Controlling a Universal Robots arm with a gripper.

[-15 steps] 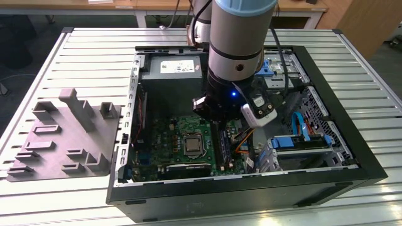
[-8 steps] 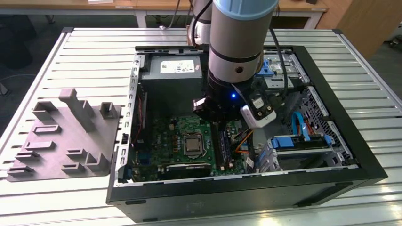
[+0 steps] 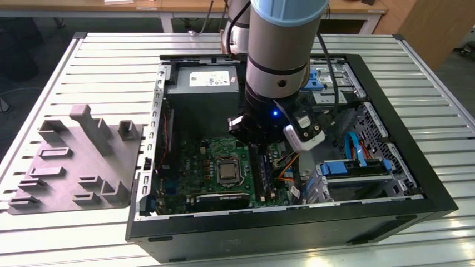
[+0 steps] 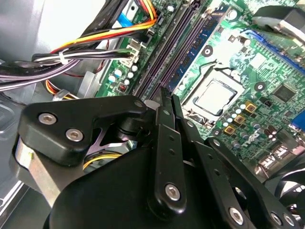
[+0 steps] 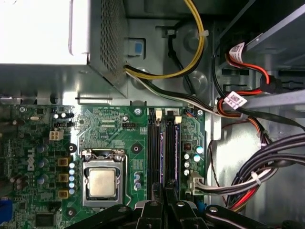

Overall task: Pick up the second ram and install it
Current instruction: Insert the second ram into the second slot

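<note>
Arm is reaching down into the open case on the table. Claw is sitting over the motherboard, fingers pressed together, tips at 1 end of the ram. Ram is standing in a slot near the CPU. Cannot tell if the claw is pinching it. Gray tray is lying beside the case.

The arm is silver-grey with a pale blue band; its black wrist bears a blue light and white box — the black pincer shows silver screws.
</note>
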